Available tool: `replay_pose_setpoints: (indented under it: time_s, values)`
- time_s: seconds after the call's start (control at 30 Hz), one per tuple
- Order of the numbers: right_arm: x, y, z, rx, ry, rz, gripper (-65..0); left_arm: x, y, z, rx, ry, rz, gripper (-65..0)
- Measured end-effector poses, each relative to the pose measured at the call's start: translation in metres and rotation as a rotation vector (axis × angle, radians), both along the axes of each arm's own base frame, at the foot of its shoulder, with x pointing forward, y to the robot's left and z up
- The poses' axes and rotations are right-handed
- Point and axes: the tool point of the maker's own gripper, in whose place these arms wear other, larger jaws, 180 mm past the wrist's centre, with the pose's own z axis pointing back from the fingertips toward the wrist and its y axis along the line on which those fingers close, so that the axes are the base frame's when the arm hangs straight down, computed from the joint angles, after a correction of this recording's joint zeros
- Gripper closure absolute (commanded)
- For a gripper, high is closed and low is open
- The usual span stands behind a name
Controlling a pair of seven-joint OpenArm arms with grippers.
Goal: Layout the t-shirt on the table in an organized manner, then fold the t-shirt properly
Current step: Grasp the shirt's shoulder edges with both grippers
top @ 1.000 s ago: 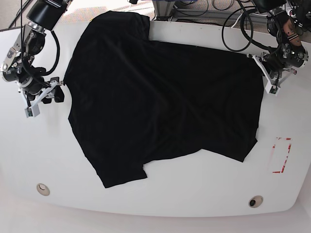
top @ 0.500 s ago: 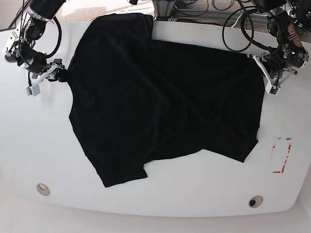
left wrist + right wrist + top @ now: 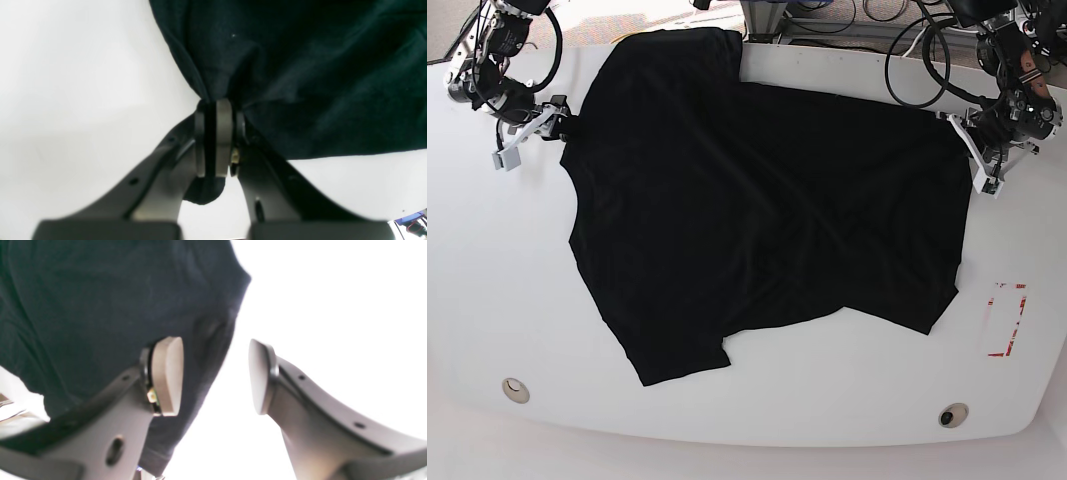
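Observation:
The black t-shirt (image 3: 757,220) lies spread over the white table (image 3: 827,410), with creases and one lower corner folded in. At the cloth's right edge in the base view, my left gripper (image 3: 976,152) is shut on a bunched fold of the t-shirt (image 3: 317,66); its fingertips (image 3: 218,113) pinch the fabric. My right gripper (image 3: 531,134) is open at the shirt's far left edge. In the right wrist view one finger (image 3: 166,373) sits over the t-shirt (image 3: 100,306) and the other finger (image 3: 263,376) over bare table (image 3: 333,306), the cloth's edge lying between them.
A red tape rectangle (image 3: 1006,320) marks the table's right side. Two small round holes (image 3: 516,389) (image 3: 952,414) sit near the front edge. Cables (image 3: 907,50) and a frame crowd the back edge behind the shirt.
My right gripper has moved toward the table's far side along the shirt's left edge, still open. The left gripper has kept its hold and not moved.

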Motion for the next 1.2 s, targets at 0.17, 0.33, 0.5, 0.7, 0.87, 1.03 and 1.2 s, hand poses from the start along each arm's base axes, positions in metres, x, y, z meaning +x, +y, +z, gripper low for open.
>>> replay_pose_setpoints:
  time_s: [0.17, 0.33, 0.5, 0.7, 0.87, 1.03, 1.2]
  values:
    - [-0.004, 0.009, -0.004, 0.015, 0.013, 0.016, -30.8, 0.000, 0.001, 0.000, 0.002, 0.001, 0.000, 0.0]
    - [-0.001, 0.032, -0.007, 0.068, -0.008, 0.048, -30.6, 0.000, 0.000, 0.000, 0.000, -0.001, 0.000, 0.0]
    - [-0.001, 0.047, -0.009, 0.103, -0.019, 0.054, -29.8, 0.000, 0.001, 0.000, 0.001, 0.000, 0.002, 0.0]
    - [-0.003, 0.051, -0.010, 0.117, -0.022, 0.050, -17.6, 0.000, 0.001, 0.000, 0.001, 0.000, 0.002, 0.0]
    - [-0.008, 0.050, -0.014, 0.102, 0.011, 0.062, 0.0, 0.002, 0.006, 0.007, 0.026, -0.013, -0.008, 0.0]
    - [-0.009, 0.047, -0.013, 0.093, 0.016, 0.062, 0.0, 0.012, 0.009, 0.026, 0.066, -0.066, -0.026, 0.0]
    - [-0.002, 0.041, 0.004, 0.015, -0.015, 0.101, 0.0, 0.022, 0.005, 0.047, 0.092, -0.131, -0.049, 0.0]
